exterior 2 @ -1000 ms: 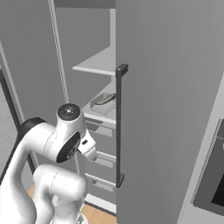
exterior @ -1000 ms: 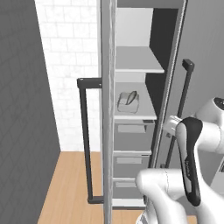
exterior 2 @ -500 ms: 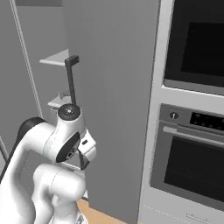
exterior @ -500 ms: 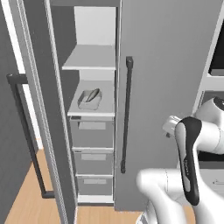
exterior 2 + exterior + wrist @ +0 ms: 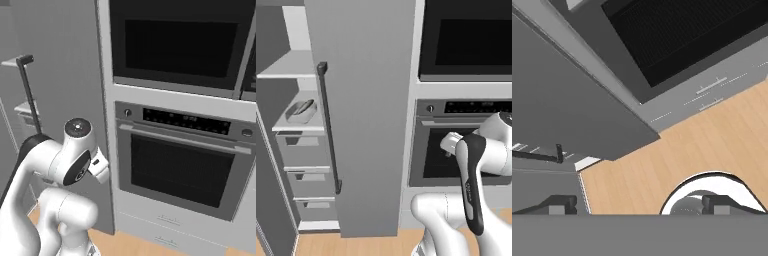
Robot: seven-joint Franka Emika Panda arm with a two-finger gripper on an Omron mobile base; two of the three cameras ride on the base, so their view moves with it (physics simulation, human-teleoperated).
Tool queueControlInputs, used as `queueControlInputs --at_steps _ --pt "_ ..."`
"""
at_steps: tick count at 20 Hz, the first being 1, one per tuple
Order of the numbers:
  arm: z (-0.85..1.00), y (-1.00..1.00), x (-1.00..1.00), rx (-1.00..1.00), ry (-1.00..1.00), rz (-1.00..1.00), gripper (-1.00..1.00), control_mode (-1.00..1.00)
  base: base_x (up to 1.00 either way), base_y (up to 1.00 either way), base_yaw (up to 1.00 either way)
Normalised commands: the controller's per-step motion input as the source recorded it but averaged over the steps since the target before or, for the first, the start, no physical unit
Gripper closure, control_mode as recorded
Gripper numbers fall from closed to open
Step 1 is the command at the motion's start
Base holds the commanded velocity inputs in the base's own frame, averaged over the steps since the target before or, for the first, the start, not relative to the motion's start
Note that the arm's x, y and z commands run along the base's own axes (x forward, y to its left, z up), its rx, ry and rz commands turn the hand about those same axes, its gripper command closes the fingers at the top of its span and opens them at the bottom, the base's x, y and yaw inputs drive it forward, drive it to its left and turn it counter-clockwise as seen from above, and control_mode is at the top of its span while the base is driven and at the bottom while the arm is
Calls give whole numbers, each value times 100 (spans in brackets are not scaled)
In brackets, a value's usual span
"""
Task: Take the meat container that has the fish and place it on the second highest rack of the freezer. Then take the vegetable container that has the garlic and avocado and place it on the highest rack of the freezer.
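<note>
Item: fish (image 5: 302,107) in its container (image 5: 301,113), on the second highest rack (image 5: 293,124) of the open freezer (image 5: 363,115); first step judged done, vegetable container next to fetch; pincer (image 5: 637,204) empty, fingers apart, pointed floorward, fish well off toward nine o'clock.

The freezer (image 5: 363,115) runs off the top of the left base view, its open door cut by the left edge. On the second highest rack (image 5: 298,124) the meat container (image 5: 302,111) holds the fish (image 5: 303,106), too small to make out clearly. The highest rack (image 5: 287,65) is clipped at the left. In the right base view the robot's arm hides the lower freezer front.
</note>
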Motion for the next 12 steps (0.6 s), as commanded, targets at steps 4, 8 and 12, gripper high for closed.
queueControlInputs --at_steps 4,8,12 --pt "0 0 0 0 0 0 -100 100 0 -100 -17" --pt "0 0 0 0 0 0 -100 100 1 -100 -18" --pt "0 0 0 0 0 0 -100 100 20 -100 -17"
